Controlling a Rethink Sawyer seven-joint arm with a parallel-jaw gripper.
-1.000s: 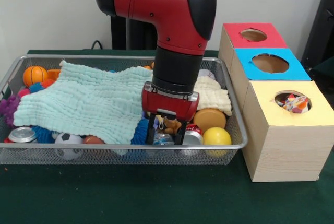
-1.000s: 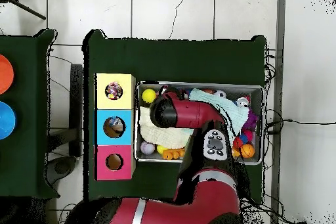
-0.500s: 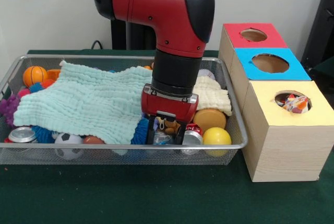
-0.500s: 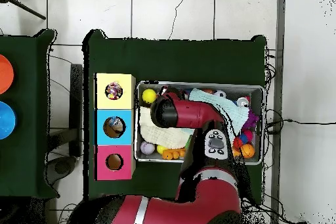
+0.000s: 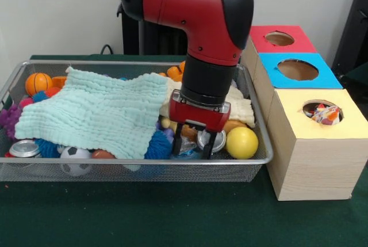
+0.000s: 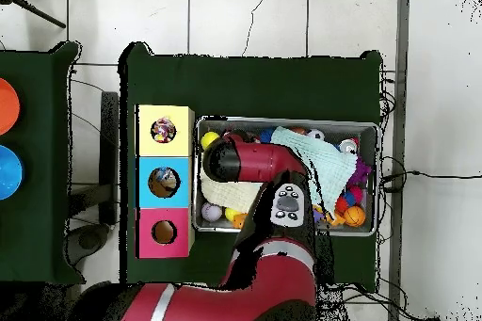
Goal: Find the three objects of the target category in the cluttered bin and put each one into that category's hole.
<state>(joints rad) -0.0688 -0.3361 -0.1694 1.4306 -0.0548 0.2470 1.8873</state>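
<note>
Red and black arm's gripper [image 5: 198,141] is down in the wire mesh bin [image 5: 132,169], near its front rail w/ two dark fingers [image 5: 177,139] spread apart, straddling a clear plastic item [image 5: 204,139]; can't tell if they actually grip anything. Yellow ball [image 5: 242,143] sits just beside it, pale green waffle cloth [image 5: 95,113] covers the bin's other side. Yellow-topped wooden box [image 5: 319,143] w/ a hole holds a small colourful toy [image 5: 326,114]; blue box [image 5: 297,71] and red box [image 5: 280,40] sit behind.
</note>
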